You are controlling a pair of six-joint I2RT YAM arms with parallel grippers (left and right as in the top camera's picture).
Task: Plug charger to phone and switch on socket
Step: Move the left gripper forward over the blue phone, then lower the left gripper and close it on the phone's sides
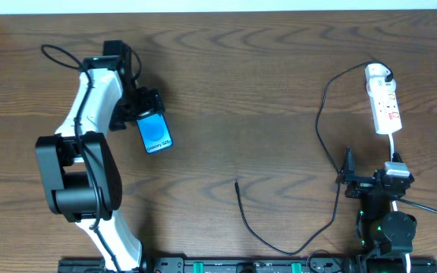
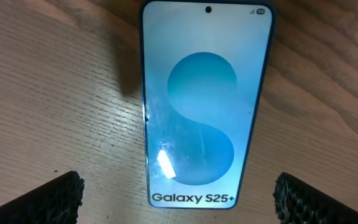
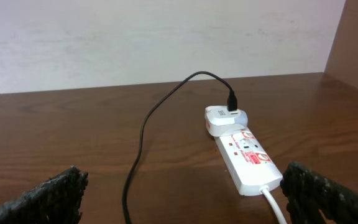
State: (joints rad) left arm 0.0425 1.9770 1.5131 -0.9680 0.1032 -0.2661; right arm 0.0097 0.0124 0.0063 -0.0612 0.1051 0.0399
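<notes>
The phone (image 1: 155,133) lies flat on the wooden table, screen up, blue with a darker blue shape and dark text at its near edge. In the left wrist view the phone (image 2: 207,102) lies just ahead of my open, empty left gripper (image 2: 179,202), whose fingers straddle its near end without touching it. The socket (image 1: 384,106) is a white power strip at the far right. The charger's white adapter (image 3: 224,118) sits in its far end. The black cable (image 1: 321,129) loops down to a loose plug (image 1: 237,183) mid-table. My right gripper (image 3: 182,199) is open and empty, short of the socket (image 3: 247,158).
The socket's white lead (image 3: 275,204) runs back towards my right arm (image 1: 385,189). My left arm (image 1: 89,114) stretches along the table's left side. A pale wall stands behind the table's far edge (image 3: 104,93).
</notes>
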